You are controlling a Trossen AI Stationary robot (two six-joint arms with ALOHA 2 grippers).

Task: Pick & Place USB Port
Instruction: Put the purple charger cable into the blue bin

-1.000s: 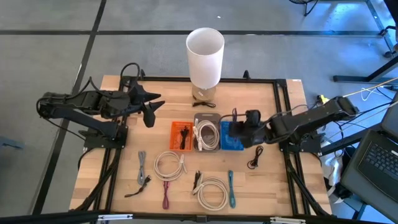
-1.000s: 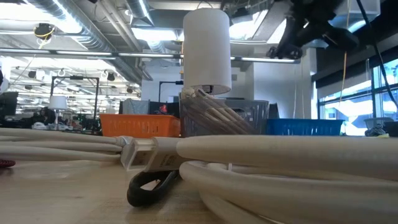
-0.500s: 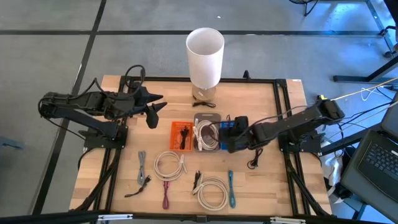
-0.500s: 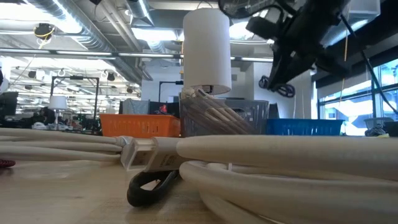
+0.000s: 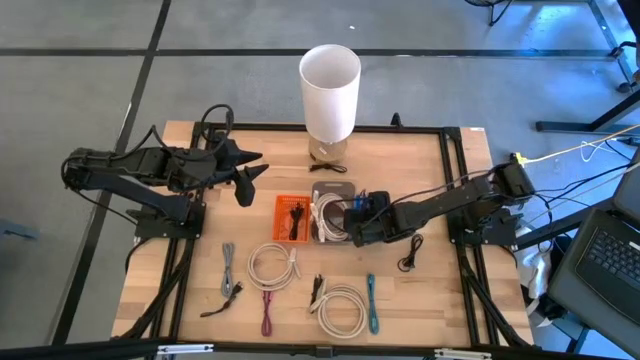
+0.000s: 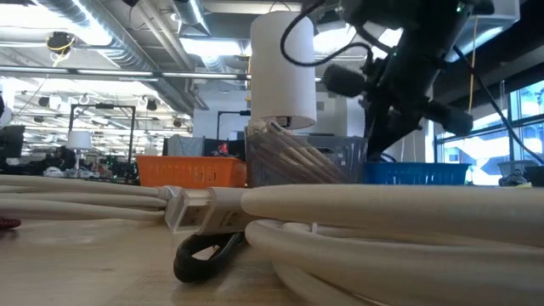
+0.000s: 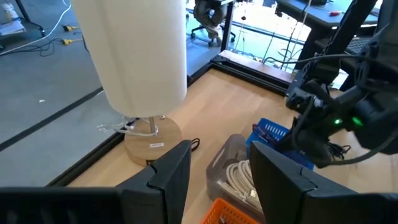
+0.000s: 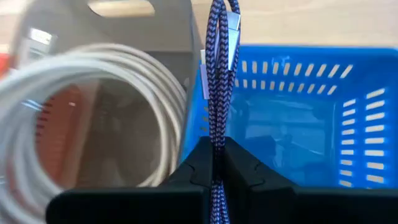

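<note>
My right gripper (image 5: 353, 227) is shut on a blue braided USB cable (image 8: 217, 74) and hovers over the left edge of the blue basket (image 8: 292, 124), beside the grey basket (image 5: 332, 212) that holds a coiled white cable (image 8: 93, 93). An orange basket (image 5: 292, 217) stands to the left of the grey one. In the low view the right arm (image 6: 399, 76) hangs above the baskets. My left gripper (image 7: 221, 180) is open and empty at the table's far left (image 5: 245, 178), facing the white cylinder (image 7: 137, 50). My right gripper pinches the blue braided cable (image 8: 215, 140) between its two fingers, which lie along the doubled strands. The strands run out beyond the fingertips, past a silver connector (image 8: 231, 25), clear of the basket.
A tall white cylinder (image 5: 329, 88) on a wooden base stands at the far middle. Loose cables lie on the near half: a grey one (image 5: 229, 270), white coils (image 5: 272, 265) (image 5: 341, 310), a pink one (image 5: 267, 310), a teal one (image 5: 372, 300), a black one (image 5: 408, 258).
My right gripper has gone toward the table's left edge and down with the blue cable, from above the blue basket's right side to its left edge beside the grey basket. It has stayed shut on the cable.
</note>
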